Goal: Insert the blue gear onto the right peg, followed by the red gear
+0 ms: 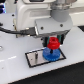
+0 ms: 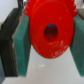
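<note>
In the exterior view the blue gear (image 1: 49, 54) lies on the grey black-rimmed plate (image 1: 34, 58), toward that view's right end. The right peg sticks up through the blue gear. Just above the blue gear hangs the red gear (image 1: 53, 43), held between the fingers of my gripper (image 1: 54, 41). The wrist view is filled by the red gear (image 2: 49, 27) with its dark centre hole, clamped between two teal finger pads (image 2: 22, 42). My gripper (image 2: 49, 37) is shut on it.
The plate rests on a white tabletop (image 1: 15, 70). The arm's white body (image 1: 30, 15) and a black cable (image 1: 17, 31) fill the upper part of the exterior view.
</note>
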